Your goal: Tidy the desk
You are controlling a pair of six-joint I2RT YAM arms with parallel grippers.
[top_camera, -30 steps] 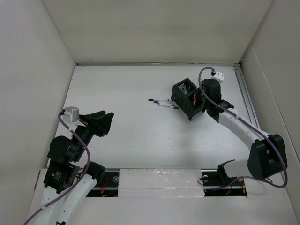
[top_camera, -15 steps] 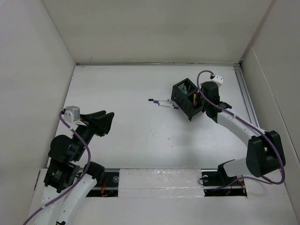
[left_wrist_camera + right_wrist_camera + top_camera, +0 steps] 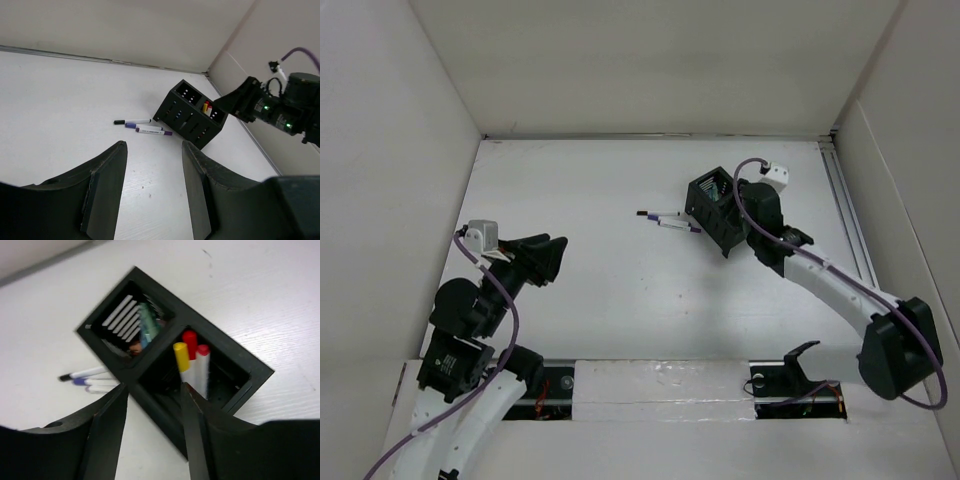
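White walls (image 3: 620, 60) close in the desk (image 3: 590, 300), the plain white tabletop that lies under the black organizer (image 3: 713, 205) and spreads out from it on every side. We count one organizer with two compartments, three loose markers (image 3: 665, 219), three capped markers standing in the organizer, and two arms.

The loose markers lie on the desk just left of the organizer, side by side. One is black-capped (image 3: 132, 121); the other two show purple. In the organizer's right compartment stand a yellow-capped marker (image 3: 181, 356) and two red-capped markers (image 3: 190, 340). The other compartment holds something greenish (image 3: 147, 322) that we cannot identify.

The right gripper (image 3: 152, 390) hangs directly over the organizer. Its fingers are spread and released, gripping nothing. The yellow cap shows in the gap between them, lower down inside the compartment. We cannot tell whether either finger touches the organizer's rim. The left gripper (image 3: 153, 147) is well apart from the organizer, off to its left and towards the arm bases. It is raised above the desk with its fingers parted and nothing between them.

The desk lies flat, facing up. In the top view its longer side appears to run left to right. The organizer sits turned at a diagonal to the desk's edges.
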